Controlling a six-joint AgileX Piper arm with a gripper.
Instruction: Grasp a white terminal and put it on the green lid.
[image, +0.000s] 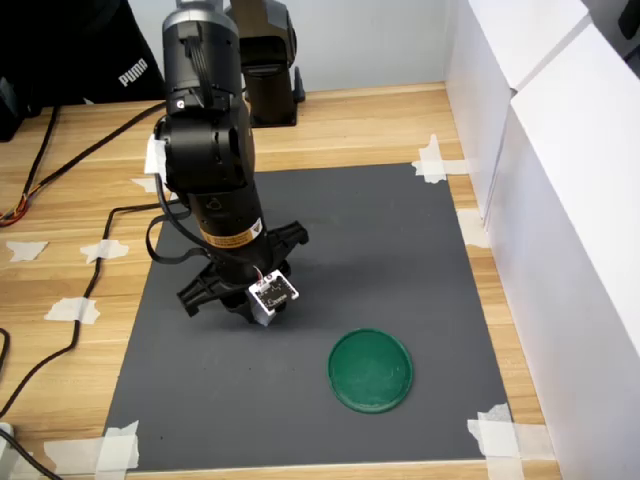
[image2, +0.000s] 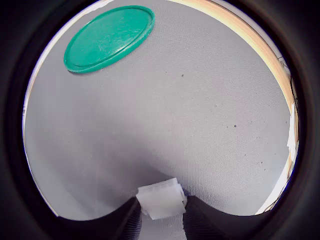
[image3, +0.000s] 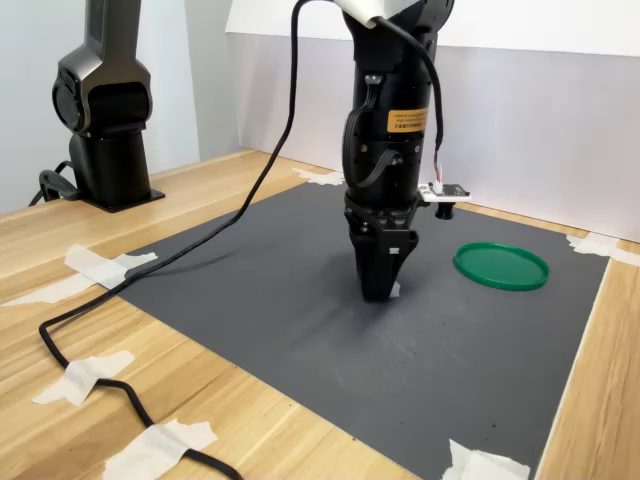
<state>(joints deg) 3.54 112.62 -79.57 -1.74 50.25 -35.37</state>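
Pinching white terminal (jaws closed)

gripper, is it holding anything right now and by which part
The white terminal, pinched between the jaws by two opposite sides, at the level of the grey mat. The green lid lies apart and bare.

A dark grey mat covers the middle of a wooden table, its corners held by white tape. At nine o'clock a black cable trails; at three o'clock stands a white wall.
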